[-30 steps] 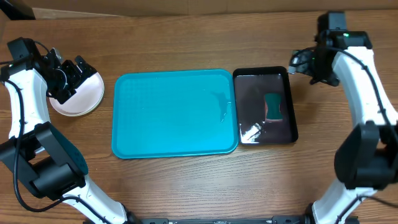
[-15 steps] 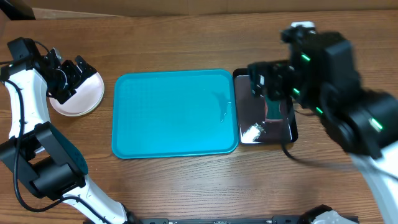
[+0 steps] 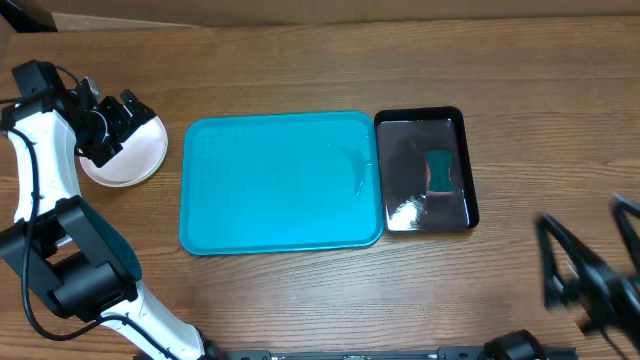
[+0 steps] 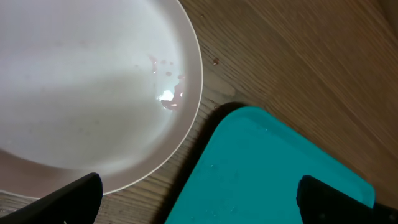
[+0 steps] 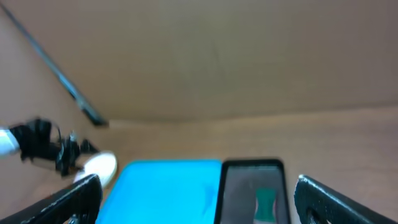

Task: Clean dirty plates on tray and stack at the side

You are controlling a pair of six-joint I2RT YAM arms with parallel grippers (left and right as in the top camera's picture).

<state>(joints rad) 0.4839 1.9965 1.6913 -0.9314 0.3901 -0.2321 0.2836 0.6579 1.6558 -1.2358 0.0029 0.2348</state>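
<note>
A white plate lies on the table left of the turquoise tray, whose surface holds no plates. The plate's rim fills the upper left of the left wrist view, with small wet reddish specks. I see no pale blue or yellow-green plate. My left gripper hangs open over the plate's back left edge, holding nothing; it also shows in the left wrist view. My right gripper is a blur at the front right corner, open and empty, far from the tray. In the right wrist view it looks across the whole table.
A glossy black tray touches the turquoise tray's right side and holds a green sponge and some wet glare. Both also show in the right wrist view, the black tray and the sponge. A cardboard wall stands behind the table.
My right arm has swung from the back right, across the black tray, down to the front right corner and is still blurred. The left arm and the plate have not moved.
</note>
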